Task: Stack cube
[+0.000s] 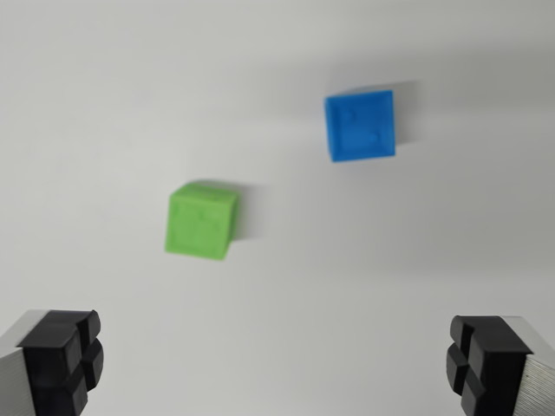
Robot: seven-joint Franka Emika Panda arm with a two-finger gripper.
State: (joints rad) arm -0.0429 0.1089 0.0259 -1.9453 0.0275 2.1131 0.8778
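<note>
On the white table, left of centre in the wrist view, sits the green cube; the blue cube lies up and to the right, well apart from it. Both look like small rigid plastic blocks w/ flat faces, so prob. light, stiff, not fragile, maybe a bit slick. Best hold, I'd say: two opposite side faces, pads square on, mid-height. Green sits slightly rotated, so wrist may need a turn. Gripper hovers above w/ jaws spread wide, nothing between them; black fingertips show at both lower corners. Frame is a bit blurred.
</note>
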